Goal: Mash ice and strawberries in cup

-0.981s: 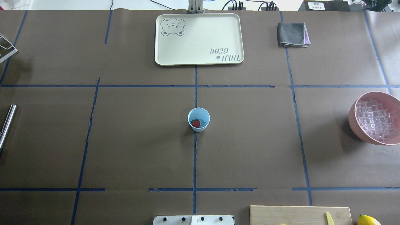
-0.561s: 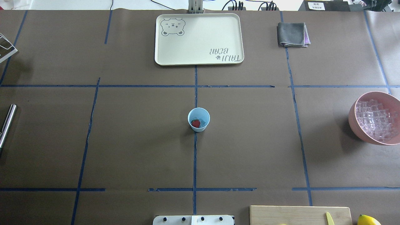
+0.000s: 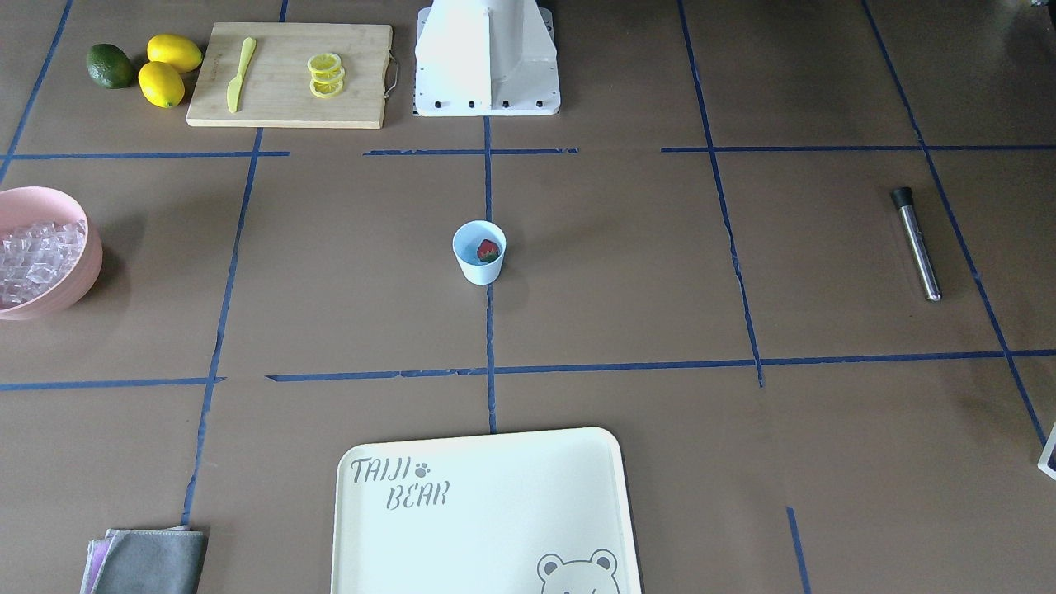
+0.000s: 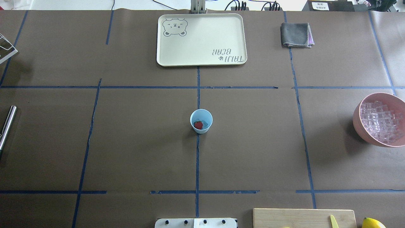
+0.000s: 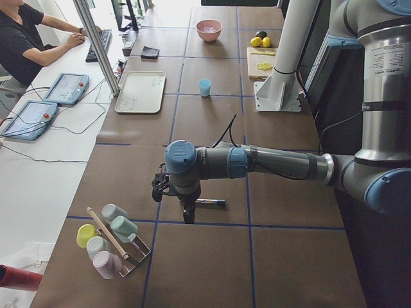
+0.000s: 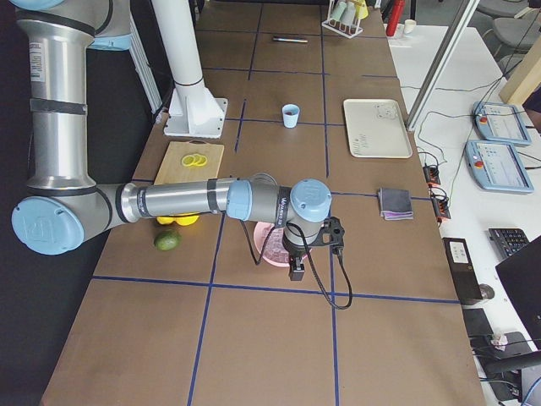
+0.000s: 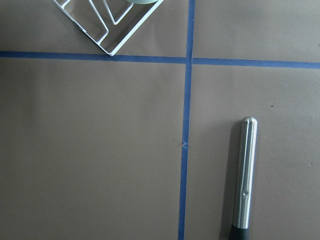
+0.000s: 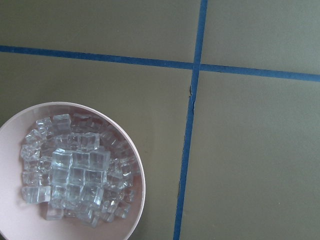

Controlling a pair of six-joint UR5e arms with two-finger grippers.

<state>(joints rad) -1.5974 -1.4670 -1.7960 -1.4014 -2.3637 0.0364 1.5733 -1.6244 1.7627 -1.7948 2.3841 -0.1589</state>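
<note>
High above the table near the metal muddler (image 5: 210,202), the left gripper (image 5: 187,218) points down

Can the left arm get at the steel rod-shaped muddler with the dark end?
Probably yes: the left gripper hangs well above the steel rod-shaped muddler, which lies flat on the brown paper with nothing on or against it.
</note>
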